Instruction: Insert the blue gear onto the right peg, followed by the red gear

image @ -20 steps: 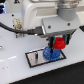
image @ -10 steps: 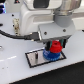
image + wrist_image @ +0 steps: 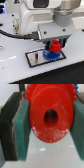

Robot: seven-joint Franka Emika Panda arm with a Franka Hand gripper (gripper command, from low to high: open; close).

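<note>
Above the blue gear (image 3: 51, 55), gripper (image 3: 47, 119) pads clamp the red gear (image 3: 54, 47); peg seemingly hidden.

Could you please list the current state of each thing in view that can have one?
Claw: shut on the red gear, pads on both its sides.
Red gear: held in the claw, directly above the blue gear.
Blue gear: lying flat on the plate, at the end on the exterior view's right.
Plate: flat on the table.
Right peg: hidden by the gears.

Glossy, smooth red plastic gear (image 3: 50, 115) between matt green gripper pads (image 3: 21, 129). Blue gear (image 3: 50, 55) looks plastic; grey plate (image 3: 36, 58) looks smooth with a faint sheen.
</note>
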